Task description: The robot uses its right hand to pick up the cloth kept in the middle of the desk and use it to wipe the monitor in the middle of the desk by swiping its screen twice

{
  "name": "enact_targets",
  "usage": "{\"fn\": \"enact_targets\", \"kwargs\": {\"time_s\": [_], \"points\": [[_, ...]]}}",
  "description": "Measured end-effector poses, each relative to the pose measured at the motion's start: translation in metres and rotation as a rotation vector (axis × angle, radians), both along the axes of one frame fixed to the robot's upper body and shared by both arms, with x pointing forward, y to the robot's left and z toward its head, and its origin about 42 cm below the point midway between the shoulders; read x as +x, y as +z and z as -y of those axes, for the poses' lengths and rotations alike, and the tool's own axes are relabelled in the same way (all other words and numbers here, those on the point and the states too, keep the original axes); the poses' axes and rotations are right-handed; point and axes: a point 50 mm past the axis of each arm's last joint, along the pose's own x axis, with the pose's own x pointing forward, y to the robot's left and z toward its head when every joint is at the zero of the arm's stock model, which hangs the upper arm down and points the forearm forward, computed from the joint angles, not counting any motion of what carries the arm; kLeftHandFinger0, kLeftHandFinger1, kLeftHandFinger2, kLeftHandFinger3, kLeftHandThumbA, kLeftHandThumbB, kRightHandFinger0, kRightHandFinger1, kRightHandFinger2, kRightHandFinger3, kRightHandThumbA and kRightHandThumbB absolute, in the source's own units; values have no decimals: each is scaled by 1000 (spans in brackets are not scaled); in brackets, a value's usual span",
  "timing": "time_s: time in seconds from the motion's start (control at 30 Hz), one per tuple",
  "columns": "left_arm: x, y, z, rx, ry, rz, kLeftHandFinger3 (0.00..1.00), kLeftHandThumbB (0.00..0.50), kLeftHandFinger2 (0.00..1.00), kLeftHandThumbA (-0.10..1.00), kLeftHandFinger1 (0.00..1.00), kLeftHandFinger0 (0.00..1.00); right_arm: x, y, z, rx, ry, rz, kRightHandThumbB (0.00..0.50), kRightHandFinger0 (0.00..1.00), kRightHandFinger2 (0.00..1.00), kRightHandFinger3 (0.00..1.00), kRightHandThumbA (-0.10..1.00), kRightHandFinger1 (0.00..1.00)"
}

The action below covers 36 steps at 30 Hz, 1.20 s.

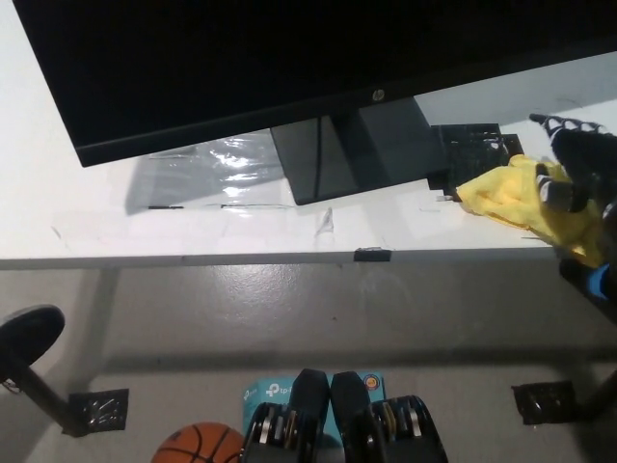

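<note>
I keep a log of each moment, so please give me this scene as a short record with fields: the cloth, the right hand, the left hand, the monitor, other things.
cloth: yellow cloth, spread on the white desk at the right, beside the monitor stand
right hand: black right hand over the cloth's right part; grip unclear
left hand: not in view
monitor: black monitor, screen dark, upright on its stand
other things: basketball on the floor below

Desk layout — monitor far, cloth right

The monitor (289, 68) stands on the desk (96, 207), far side; the cloth (516, 196) lies right of its stand (352, 149), the right hand (578, 169) upon it — a basketball (198, 444) sits on the floor, near left.
</note>
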Motion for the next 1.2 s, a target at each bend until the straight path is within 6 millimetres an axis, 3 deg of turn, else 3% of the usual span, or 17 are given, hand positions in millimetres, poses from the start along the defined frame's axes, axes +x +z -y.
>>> {"fn": "enact_targets", "kwargs": {"time_s": [0.1,0.17,0.2,0.23,0.27,0.3,0.37,0.4,0.47,0.6,0.67,0.7,0.77,0.9,0.93,1.03,1.2], "points": [[2,-1,0,-1,-2,4,807,0,691,-100,542,522,-16,17,2,32,33,43,332,1000,1000,1000,132,1000],[3,0,0,-1,-3,7,803,0,692,-100,549,528,-29,23,1,69,56,75,300,1000,1000,1000,84,1000],[4,0,0,-1,-4,9,793,1,662,-100,529,511,-38,26,0,91,73,94,248,976,1000,1000,182,1000],[4,0,0,-1,-5,11,792,0,659,-100,527,509,-47,25,0,107,83,102,234,866,1000,1000,193,1000],[5,0,0,-1,-5,11,792,0,655,-100,528,510,-57,24,-2,121,96,117,206,635,1000,1000,210,1000],[5,-1,0,-1,-4,11,807,0,649,-100,538,524,-69,18,-3,145,106,123,167,454,1000,1000,256,802],[5,-1,0,-1,-4,10,832,0,661,-100,551,533,-93,3,-9,205,122,142,176,229,958,942,280,485],[4,-1,0,-2,-5,10,835,0,666,-100,555,537,-107,-14,-14,250,121,133,175,182,898,912,289,429],[5,-1,0,-2,-6,10,849,0,676,-100,567,551,-128,-48,-22,321,102,81,189,165,733,835,236,362],[5,-1,0,-3,-7,11,841,0,669,-85,533,516,-168,-110,-39,453,39,-29,194,172,654,756,99,339],[5,-1,0,-3,-7,11,846,0,670,-82,539,520,-182,-137,-47,534,-8,-70,194,259,652,740,41,411],[5,-1,1,-3,-7,11,846,0,658,-98,541,522,-187,-146,-50,566,-28,-79,169,443,663,743,21,536],[5,-1,1,-3,-7,12,848,0,656,-100,542,523,-193,-162,-53,625,-70,-87,160,463,644,730,-1,531],[7,0,1,-2,-10,16,856,0,662,-47,542,525,-194,-182,-59,718,-130,-78,160,383,563,728,-19,448],[7,1,2,-1,-11,18,865,0,665,-17,551,533,-194,-187,-60,743,-139,-73,163,298,580,765,-2,422],[9,1,2,1,-14,22,875,0,665,24,552,533,-195,-202,-61,807,-169,-81,171,206,572,757,9,382],[16,5,3,8,-25,39,870,1,668,49,555,543,-198,-223,-56,918,-213,-88,175,253,571,752,15,399]]}}
